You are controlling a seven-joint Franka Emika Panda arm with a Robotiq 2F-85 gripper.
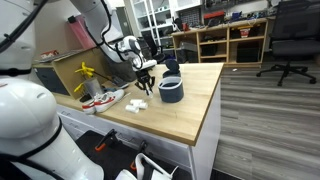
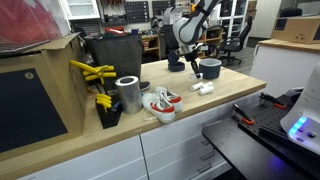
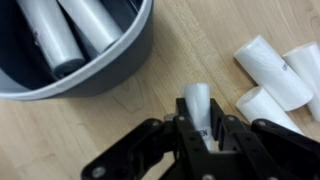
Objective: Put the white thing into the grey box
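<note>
Gripper [image 3: 203,128]: the fingers are closed in on the white thing [image 3: 198,102]. In the wrist view it stands as a small pale roll pinched between the two dark fingers, its upper end sticking out past the tips.

The held white thing is over bare wood of the counter [image 3: 90,130], just beside the outer wall of the grey box [image 3: 115,68] and not over its opening. We cannot tell from these views whether its end touches the wood.

Grey box: a round dark tub with a lighter rim, upright, on the inner part of the counter, back from the drawer-side edge, as both exterior views show [image 1: 171,93] [image 2: 209,70]. Inside it we see at least two white rolls [image 3: 88,22] leaning against the wall.

Loose white pieces [image 3: 265,60]: we count three in the wrist view, lying close together on the wood, apart from the tub and beside the gripper. In both exterior views this cluster [image 1: 137,104] [image 2: 203,87] lies between the tub and the drawer-side edge.

In both exterior views the gripper [image 1: 146,82] [image 2: 197,74] points down next to the tub, on the side toward the white-and-red shoe [image 1: 100,100] [image 2: 160,102]. The shoe lies farther along the counter, well apart from the tub.
</note>
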